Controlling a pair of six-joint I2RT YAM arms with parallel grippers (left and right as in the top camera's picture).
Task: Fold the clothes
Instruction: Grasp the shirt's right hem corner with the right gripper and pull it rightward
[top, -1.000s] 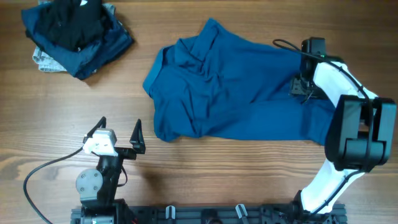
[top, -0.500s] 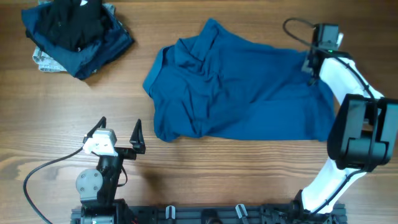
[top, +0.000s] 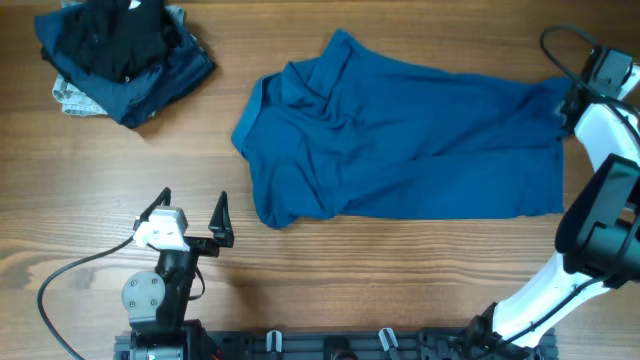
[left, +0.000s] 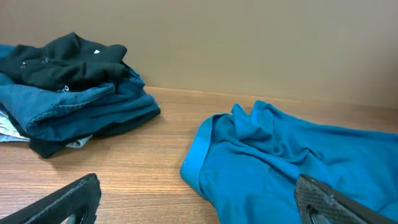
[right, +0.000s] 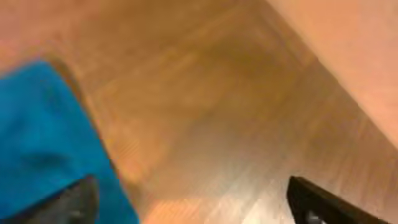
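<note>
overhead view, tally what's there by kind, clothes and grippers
Large mid-blue fabric shirt, spread out: 1
Heap of black, navy and pale patterned clothes: 1
Black two-finger grippers, both open: 2 (left gripper, right gripper)
Total: 4

Soft, even light from above fills the overhead view, which is sharp throughout, with only a faint, thin shadow along the near hem of the blue shirt (top: 400, 140). The left wrist view is equally clear, and both the shirt and the heap (left: 68, 81) to its left are crisp. The right wrist view is heavily blurred and tinted warm orange: the shirt is a smeared blue patch, and the table (right: 205, 124) to its right is out of focus.
</note>
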